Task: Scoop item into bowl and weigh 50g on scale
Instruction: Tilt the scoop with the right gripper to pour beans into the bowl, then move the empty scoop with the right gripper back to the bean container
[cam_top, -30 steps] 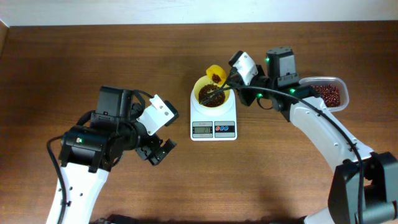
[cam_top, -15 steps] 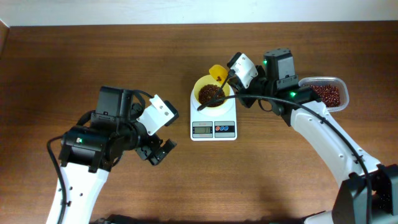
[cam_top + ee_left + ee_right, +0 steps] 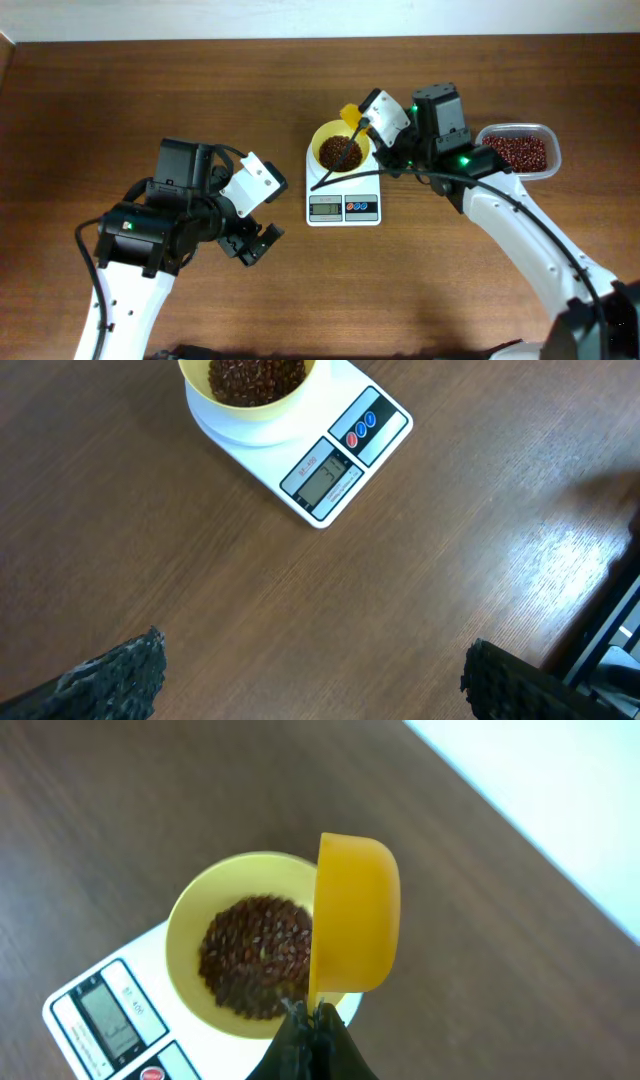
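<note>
Beans (image 3: 255, 955) lie heaped in the bowl (image 3: 182, 935), centred on the scale (image 3: 95, 1015) so their weight registers; the right end effector (image 3: 310, 1025) is clamped on the handle of the scoop (image 3: 355, 915), holding it tipped on edge just above the scale, apparently to pour. The left end effector (image 3: 310, 680) hangs wide open and empty, well left of the scale, out of the way; the digits on the display (image 3: 325, 478) resemble 31, not surely legible

The table (image 3: 200, 580) is brown wood grain with a soft sheen; the scale (image 3: 310, 445) is smooth white plastic, faintly glossy; the bowl (image 3: 190, 930) and scoop (image 3: 355, 910) are smooth yellow plastic, nearly matt; the beans (image 3: 255, 955) shine a little; the tub (image 3: 553, 150) is clear plastic; the pads (image 3: 115, 675) of the left gripper (image 3: 312, 660) look rough, perhaps foam.
</note>
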Controlling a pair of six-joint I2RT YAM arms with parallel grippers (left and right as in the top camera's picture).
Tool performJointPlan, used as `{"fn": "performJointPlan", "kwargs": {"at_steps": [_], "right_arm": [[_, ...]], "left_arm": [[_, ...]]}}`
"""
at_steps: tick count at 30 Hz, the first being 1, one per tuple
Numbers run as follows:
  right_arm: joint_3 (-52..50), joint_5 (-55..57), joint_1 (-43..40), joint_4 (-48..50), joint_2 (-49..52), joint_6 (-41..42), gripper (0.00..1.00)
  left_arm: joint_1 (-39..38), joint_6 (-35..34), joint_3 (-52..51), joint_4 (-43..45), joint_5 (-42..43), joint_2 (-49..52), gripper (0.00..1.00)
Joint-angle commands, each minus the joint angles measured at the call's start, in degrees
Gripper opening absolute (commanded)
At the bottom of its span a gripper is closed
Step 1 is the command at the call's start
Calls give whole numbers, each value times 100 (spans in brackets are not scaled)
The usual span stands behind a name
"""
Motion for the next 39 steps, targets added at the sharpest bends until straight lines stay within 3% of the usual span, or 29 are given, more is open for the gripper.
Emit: {"fn": "performJointPlan", "kwargs": {"at_steps": [1, 5, 9, 11, 17, 32, 39], "right_arm": [[-2, 118, -28, -31, -841, 450, 4], [-2, 717, -695, -704, -1648, 1580, 4], [-2, 658, -1718, -1134, -1904, 3995, 4], [-2, 479, -1919, -1563, -1904, 4393, 4], [-2, -859, -2000, -2240, -1943, 4404, 4], [-4, -813, -2232, -2887, -1921, 4398, 4], [-4, 1161, -2232, -3279, -1818, 4356, 4]], "left_arm": [[31, 70, 107, 11, 85, -28, 99], [31, 70, 107, 13, 83, -28, 99], [31, 70, 107, 11, 83, -28, 99], [31, 70, 107, 11, 83, -28, 99], [31, 70, 107, 11, 85, -28, 99], [31, 70, 107, 11, 83, -28, 99], [31, 70, 107, 13, 85, -28, 99]]}}
